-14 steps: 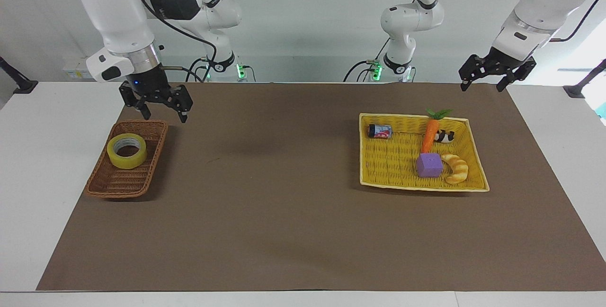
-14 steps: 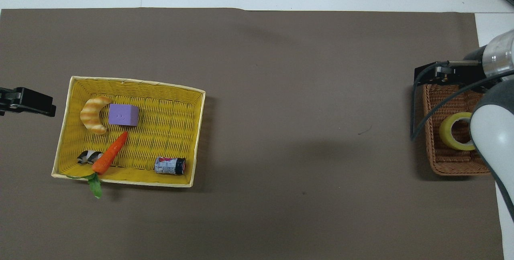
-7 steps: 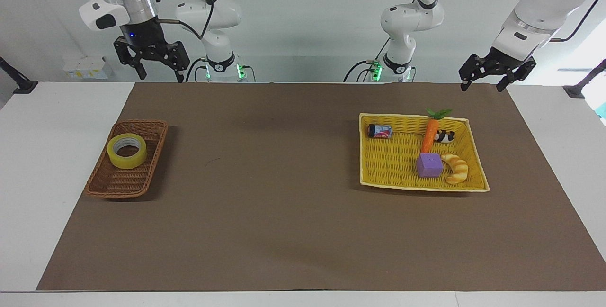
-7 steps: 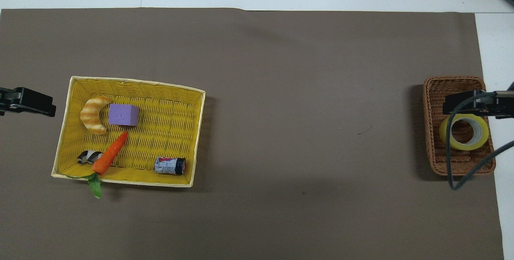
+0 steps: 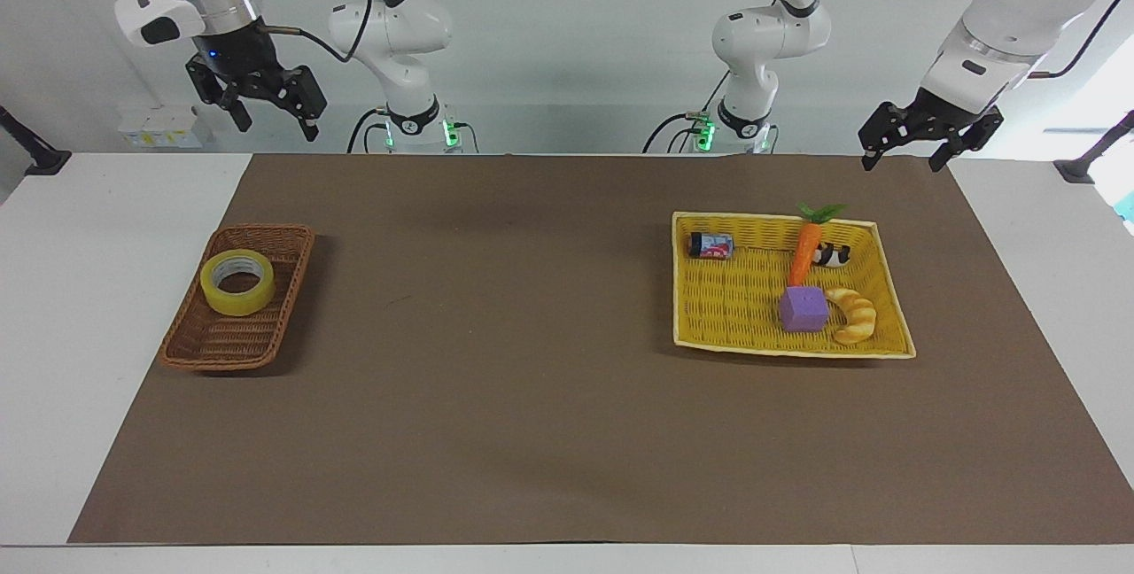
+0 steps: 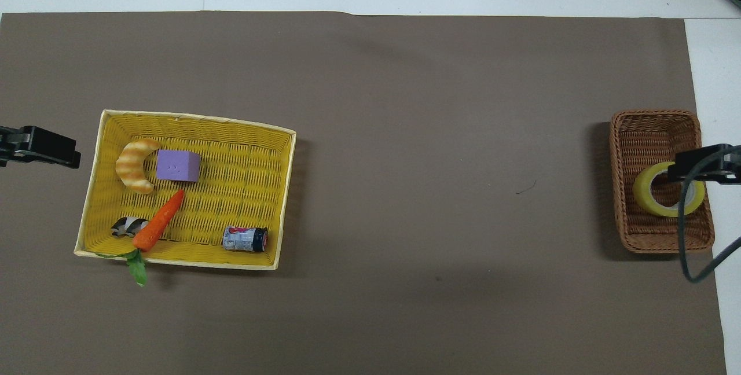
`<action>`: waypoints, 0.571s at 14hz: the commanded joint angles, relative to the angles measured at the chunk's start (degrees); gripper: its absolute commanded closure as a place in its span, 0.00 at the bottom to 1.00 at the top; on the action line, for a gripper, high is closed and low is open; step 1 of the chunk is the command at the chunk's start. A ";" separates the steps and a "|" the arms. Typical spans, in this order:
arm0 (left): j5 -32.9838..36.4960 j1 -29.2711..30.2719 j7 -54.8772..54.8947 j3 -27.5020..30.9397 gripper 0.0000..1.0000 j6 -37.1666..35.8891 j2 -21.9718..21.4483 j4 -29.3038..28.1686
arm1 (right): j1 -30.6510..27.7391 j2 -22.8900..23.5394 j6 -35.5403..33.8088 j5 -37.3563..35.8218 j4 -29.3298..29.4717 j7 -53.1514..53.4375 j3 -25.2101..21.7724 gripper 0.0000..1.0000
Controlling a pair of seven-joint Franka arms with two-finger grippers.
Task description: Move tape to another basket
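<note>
The yellow tape (image 5: 237, 282) lies flat in the small brown wicker basket (image 5: 208, 339) at the right arm's end of the table. It also shows in the overhead view (image 6: 642, 192), inside the same basket (image 6: 648, 132). My right gripper (image 5: 276, 128) is open and empty, high in the air over that end of the table and well clear of the tape. In the overhead view the right gripper (image 6: 703, 165) covers part of the tape. My left gripper (image 5: 899, 165) is open and empty; that arm waits beside the yellow basket (image 5: 726, 308).
The large yellow basket (image 6: 243, 178) holds a purple cube (image 5: 803, 308), a croissant (image 5: 852, 314), a carrot (image 5: 806, 251), a small can (image 5: 711, 244) and a black-and-white toy (image 5: 831, 255). A brown mat (image 5: 496, 361) covers the table between the baskets.
My right gripper has risen a little higher in the air, open and empty. The tape stays in the brown basket. The left arm has not moved.
</note>
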 commanded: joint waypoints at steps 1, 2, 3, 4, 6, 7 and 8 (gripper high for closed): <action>-0.39 0.73 0.54 -0.30 0.00 0.21 -0.79 -0.34 | 0.53 -3.33 0.49 1.08 -4.06 -0.61 1.45 0.00; -0.39 0.73 0.54 -0.30 0.00 0.12 -0.79 -0.34 | 1.06 -3.41 0.93 0.56 -4.06 -0.61 1.97 0.00; -0.39 0.73 0.54 -0.30 0.00 0.21 -0.79 -0.34 | 2.11 -3.59 1.11 0.12 -4.06 -0.52 2.07 0.00; -0.39 0.73 0.54 -0.30 0.00 0.12 -0.79 -0.34 | 3.07 -3.59 1.11 0.11 -4.06 -0.52 2.07 0.00; -0.39 0.73 0.54 -0.30 0.00 0.21 -0.79 -0.34 | 4.04 -3.59 0.85 -0.06 -3.98 -0.44 2.07 0.00; -0.39 0.73 0.54 -0.30 0.00 0.21 -0.79 -0.34 | 4.22 -3.59 0.50 0.11 -3.63 -0.44 2.07 0.00; -0.39 0.73 0.54 -0.30 0.00 0.21 -0.79 -0.34 | 3.88 -3.50 0.49 1.07 -3.10 -0.78 1.54 0.00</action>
